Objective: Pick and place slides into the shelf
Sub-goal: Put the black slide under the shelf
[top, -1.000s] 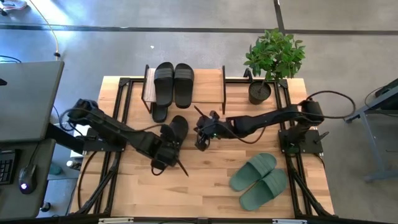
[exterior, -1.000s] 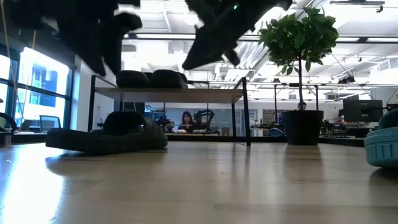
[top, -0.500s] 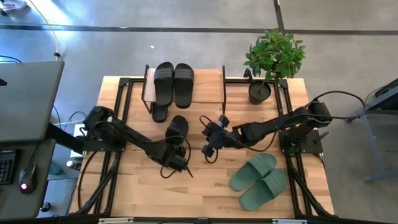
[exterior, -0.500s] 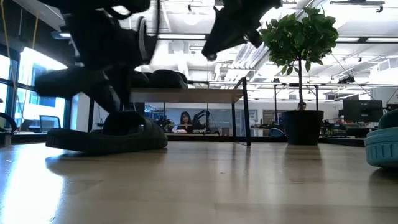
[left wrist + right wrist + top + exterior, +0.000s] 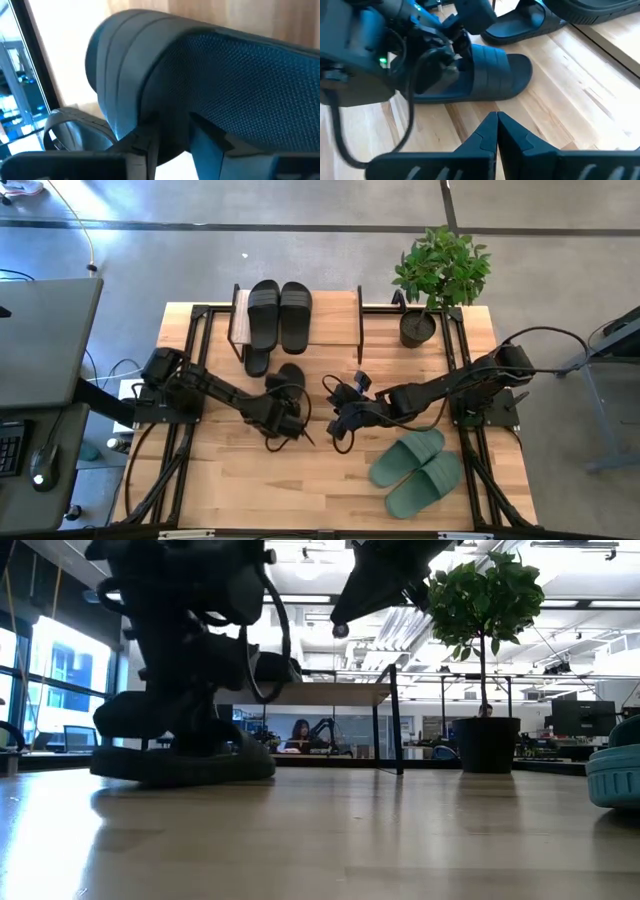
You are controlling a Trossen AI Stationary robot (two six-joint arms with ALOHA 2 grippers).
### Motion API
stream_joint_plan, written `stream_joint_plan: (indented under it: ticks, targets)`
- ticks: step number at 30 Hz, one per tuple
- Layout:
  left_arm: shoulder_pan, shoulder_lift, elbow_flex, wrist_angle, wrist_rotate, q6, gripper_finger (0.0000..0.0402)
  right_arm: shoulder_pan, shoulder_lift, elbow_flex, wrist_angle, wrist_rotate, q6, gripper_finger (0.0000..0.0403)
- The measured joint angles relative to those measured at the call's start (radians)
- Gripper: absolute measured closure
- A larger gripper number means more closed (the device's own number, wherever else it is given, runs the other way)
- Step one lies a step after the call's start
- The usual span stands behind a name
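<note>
Wooden tabletop, grey floor around: the left gripper is closing on a black slide.
From above, two black slides are sitting on the shelf, a fourth black slide under it, the green pair near the right arm. Low down, a potted plant is standing behind. At the left wrist, fingers are straddling the strap, narrowly apart. At the right wrist, the right gripper is hovering with jaws pressed together, empty.

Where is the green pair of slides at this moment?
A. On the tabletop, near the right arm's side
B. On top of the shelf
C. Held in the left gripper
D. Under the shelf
A: the green pair lies side by side on the wooden tabletop, far from the shelf.
</note>
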State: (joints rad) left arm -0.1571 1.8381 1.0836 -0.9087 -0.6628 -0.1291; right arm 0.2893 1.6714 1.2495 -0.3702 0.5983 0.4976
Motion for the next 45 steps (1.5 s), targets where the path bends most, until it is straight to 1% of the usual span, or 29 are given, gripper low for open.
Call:
stream_joint_plan:
  ticks: [4,8,10,14,17,22,25,31,38,45]
  targets:
    - [0.025,0.000,-0.001,0.019,0.000,-0.014,0.0339,0.001,0.000,0.000,-0.001,-0.001,0.000,0.0403]
    - [0.046,0.000,-0.001,0.032,0.000,-0.037,0.0382,0.001,0.000,0.000,-0.006,-0.004,0.000,0.0403]
    - [0.056,0.000,-0.001,0.043,0.003,-0.045,0.0396,0.001,0.000,0.000,-0.008,-0.004,-0.001,0.0403]
    - [0.081,0.000,-0.001,0.049,-0.006,-0.097,0.0391,0.001,0.000,0.000,-0.015,-0.005,-0.003,0.0403]
    - [0.111,0.000,-0.001,0.045,-0.011,-0.137,0.0399,0.001,0.000,0.000,-0.031,-0.004,-0.006,0.0403]
    - [0.161,0.000,-0.001,0.015,-0.073,-0.195,0.0401,0.002,0.000,0.000,-0.079,-0.005,0.009,0.0403]
    - [0.195,0.000,-0.001,0.001,-0.080,-0.221,0.0401,0.008,-0.013,0.000,-0.113,-0.004,0.020,0.0403]
    - [0.254,-0.001,0.000,0.003,-0.083,-0.283,0.0401,0.024,-0.053,0.000,-0.171,0.040,0.019,0.0403]
    - [0.303,-0.001,0.000,0.065,-0.082,-0.292,0.0401,0.027,-0.077,0.000,-0.211,0.054,0.019,0.0403]
    - [0.293,-0.001,0.000,0.079,-0.041,-0.260,0.0401,0.030,-0.078,0.000,-0.242,0.041,0.018,0.0403]
